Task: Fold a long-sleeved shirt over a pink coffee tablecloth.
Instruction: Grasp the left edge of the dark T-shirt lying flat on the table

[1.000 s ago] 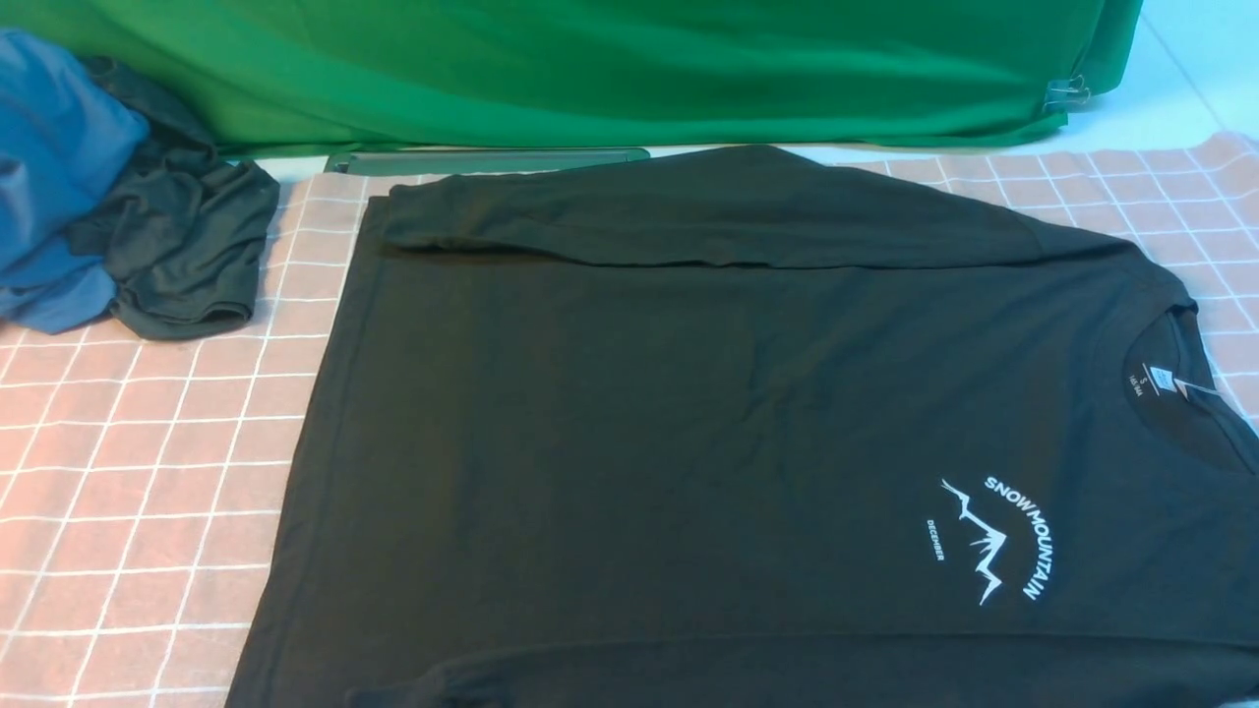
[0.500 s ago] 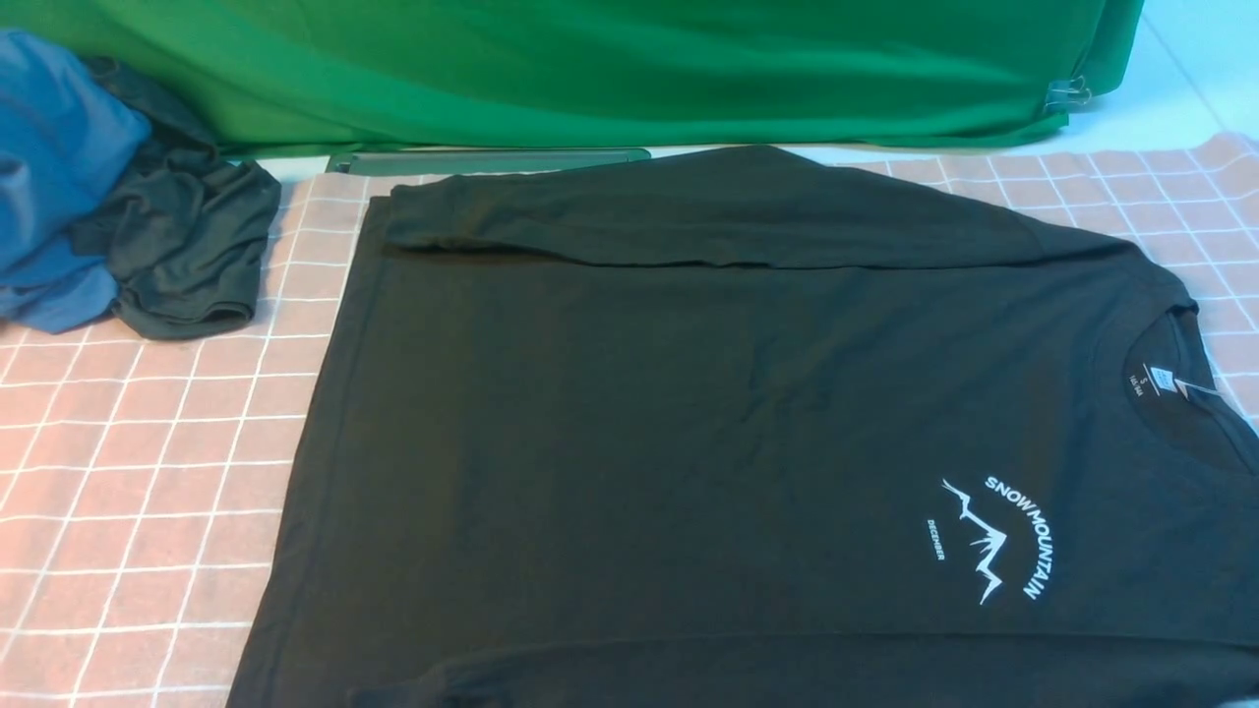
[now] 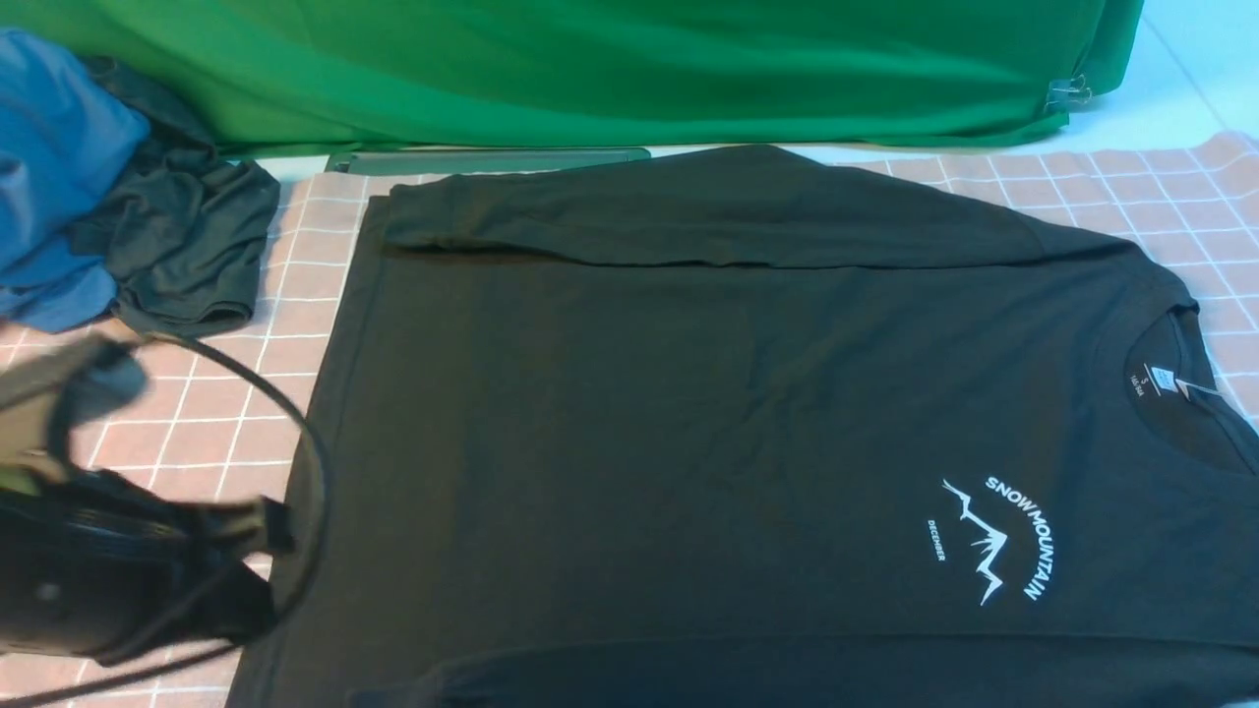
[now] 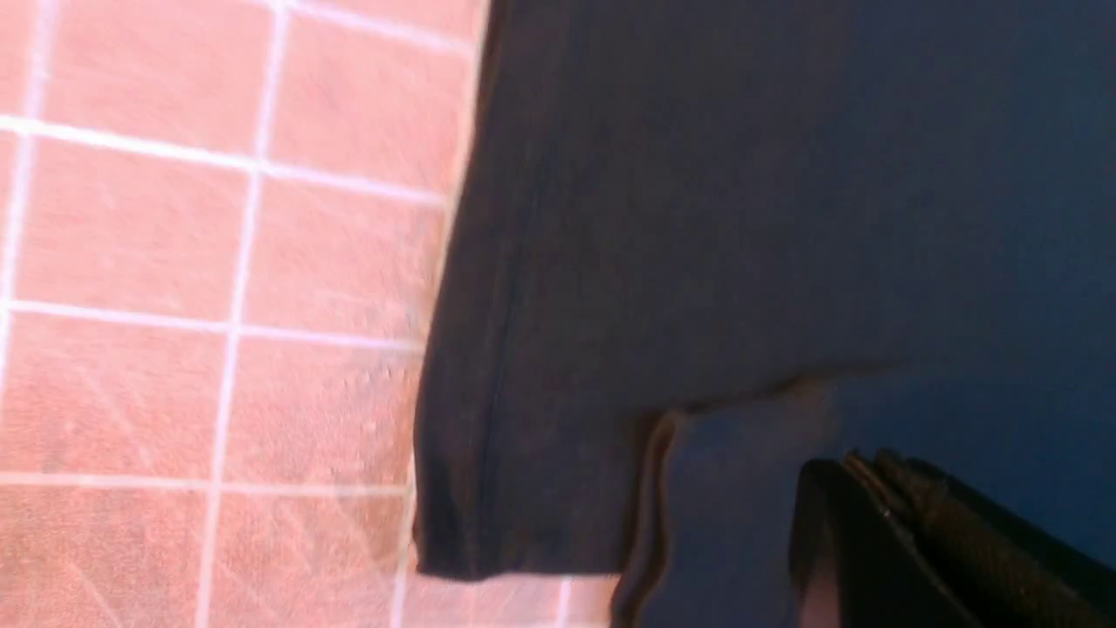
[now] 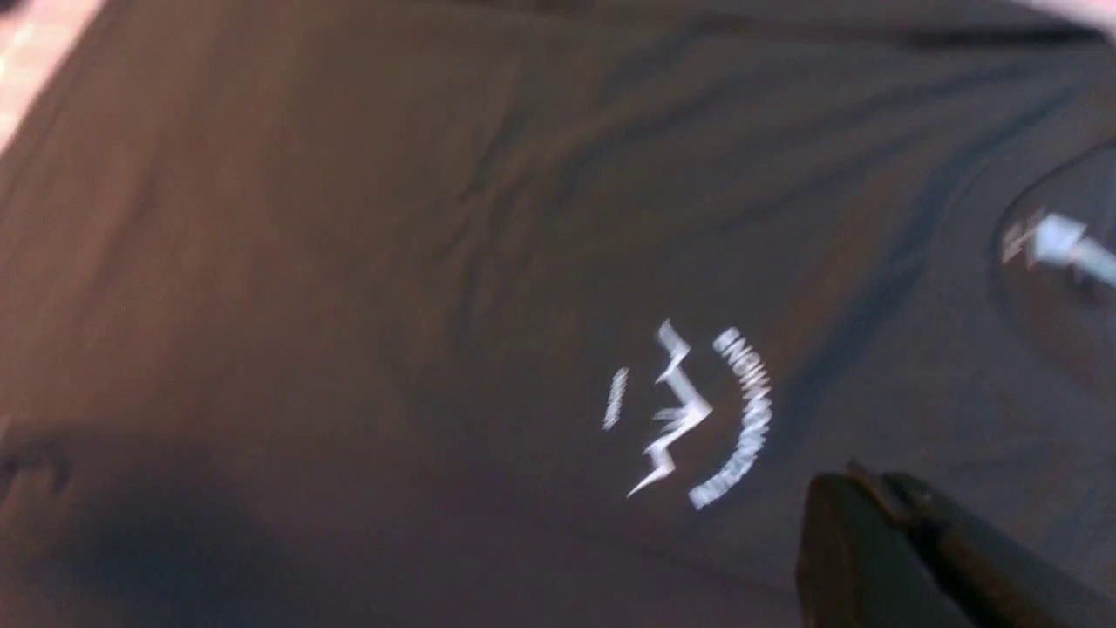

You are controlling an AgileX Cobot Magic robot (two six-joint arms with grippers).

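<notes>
The black long-sleeved shirt (image 3: 689, 393) lies flat on the pink grid tablecloth (image 3: 148, 423), collar to the right and hem to the left. Its far sleeve is folded across the body's far edge. The white mountain print (image 3: 993, 536) and neck label (image 3: 1161, 379) face up. My left arm (image 3: 98, 570) shows blurred at the lower left, beside the hem. In the left wrist view my left gripper (image 4: 859, 467) is shut and empty above the shirt's near hem corner (image 4: 488, 523). My right gripper (image 5: 859, 484) is shut and empty above the chest, near the print (image 5: 697, 419).
A blue garment (image 3: 49, 167) and a smaller dark grey garment (image 3: 187, 246) are heaped at the far left. A green cloth (image 3: 590, 69) hangs along the back, with a grey-green bar (image 3: 487, 159) below it and a metal clip (image 3: 1067, 93) at its right end.
My left arm has come into the front view at the lower left, beside the shirt's hem. The shirt has not moved.
</notes>
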